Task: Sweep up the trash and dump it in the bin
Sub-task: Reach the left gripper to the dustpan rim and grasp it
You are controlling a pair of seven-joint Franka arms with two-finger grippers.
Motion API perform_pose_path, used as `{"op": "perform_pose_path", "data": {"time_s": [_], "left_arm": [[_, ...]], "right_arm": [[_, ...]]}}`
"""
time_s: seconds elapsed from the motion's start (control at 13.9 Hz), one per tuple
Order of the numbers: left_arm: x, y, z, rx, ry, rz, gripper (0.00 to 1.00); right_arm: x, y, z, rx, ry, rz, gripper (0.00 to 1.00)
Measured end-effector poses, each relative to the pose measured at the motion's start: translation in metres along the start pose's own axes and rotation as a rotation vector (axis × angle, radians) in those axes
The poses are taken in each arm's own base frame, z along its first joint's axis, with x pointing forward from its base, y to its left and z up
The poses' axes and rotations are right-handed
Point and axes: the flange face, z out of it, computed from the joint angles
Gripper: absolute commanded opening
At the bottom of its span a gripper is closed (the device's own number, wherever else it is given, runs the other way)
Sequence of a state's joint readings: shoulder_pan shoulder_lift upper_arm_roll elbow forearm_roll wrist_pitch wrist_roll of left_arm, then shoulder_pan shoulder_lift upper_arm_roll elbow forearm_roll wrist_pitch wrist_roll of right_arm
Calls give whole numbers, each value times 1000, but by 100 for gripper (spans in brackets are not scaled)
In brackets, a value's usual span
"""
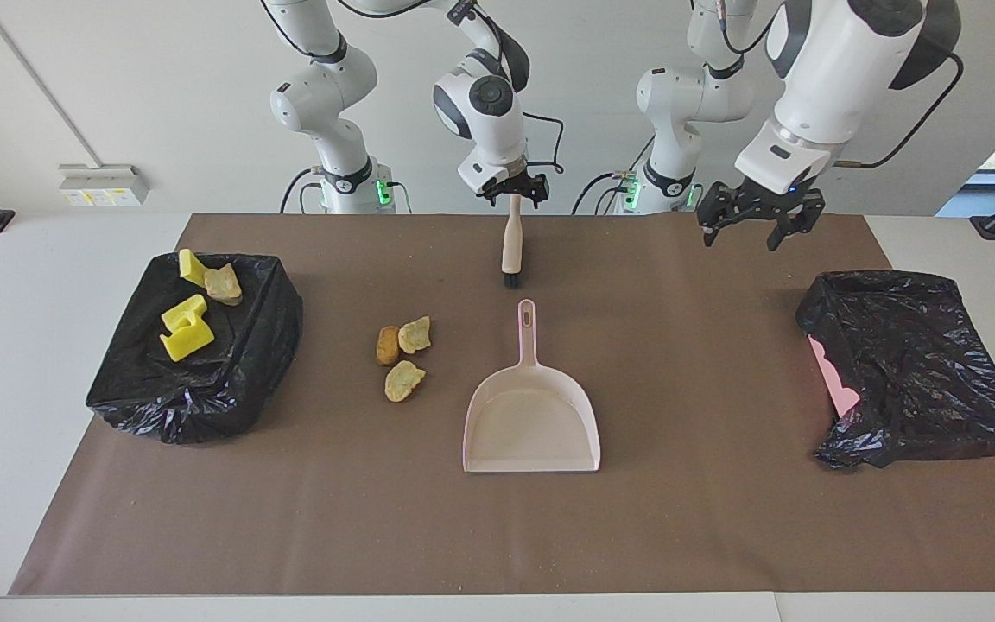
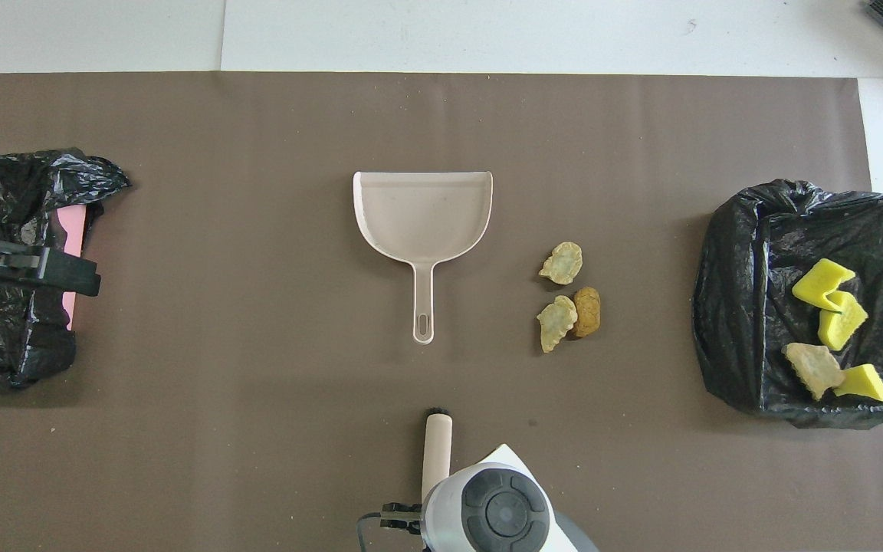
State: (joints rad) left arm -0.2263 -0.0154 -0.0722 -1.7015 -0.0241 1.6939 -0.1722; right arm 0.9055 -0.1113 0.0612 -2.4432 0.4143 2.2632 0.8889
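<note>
Brown paper covers the white tabletop (image 1: 48, 363), and over its robot-side edge the right claw (image 1: 515, 192) is open at the handle of a small hand brush (image 1: 512, 246), which rests with its bristles just short of the pink dustpan (image 1: 532, 415), whose handle points back at the robots. From the brush, the three golden-brown scraps (image 1: 401, 352) still on the paper lie toward the right arm's end and farther from the robots, beside the pan, so the sweep likely runs sideways into its mouth; four more pieces sit in the black-lined bin (image 1: 230, 397) at that end. Over the other bag-wrapped bin (image 1: 912, 363), the left claw (image 1: 759, 226) waits with fingers spread.
</note>
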Motion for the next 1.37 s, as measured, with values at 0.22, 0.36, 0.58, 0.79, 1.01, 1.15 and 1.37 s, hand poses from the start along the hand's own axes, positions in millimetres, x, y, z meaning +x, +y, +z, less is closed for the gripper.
{"op": "perform_pose_path", "data": {"time_s": [0.22, 0.36, 0.58, 0.79, 1.01, 1.15, 1.37], "left_arm": [[9, 68, 59, -8, 6, -4, 100], [22, 102, 101, -17, 11, -17, 100], [23, 158, 146, -33, 23, -58, 100], [16, 197, 170, -47, 36, -70, 100], [12, 222, 193, -57, 42, -81, 100], [6, 239, 211, -57, 35, -87, 100], [3, 251, 231, -53, 25, -89, 100]], "right_arm": [[-7, -4, 18, -21, -3, 8, 100], [-8, -3, 19, -25, -5, 7, 75], [-8, -3, 19, -25, -5, 7, 4], [-8, -3, 19, -26, -6, 7, 0], [-9, -3, 19, -29, -8, 9, 0], [-9, -2, 19, -41, -20, 10, 0], [-3, 2, 2, -79, -69, 4, 0]]}}
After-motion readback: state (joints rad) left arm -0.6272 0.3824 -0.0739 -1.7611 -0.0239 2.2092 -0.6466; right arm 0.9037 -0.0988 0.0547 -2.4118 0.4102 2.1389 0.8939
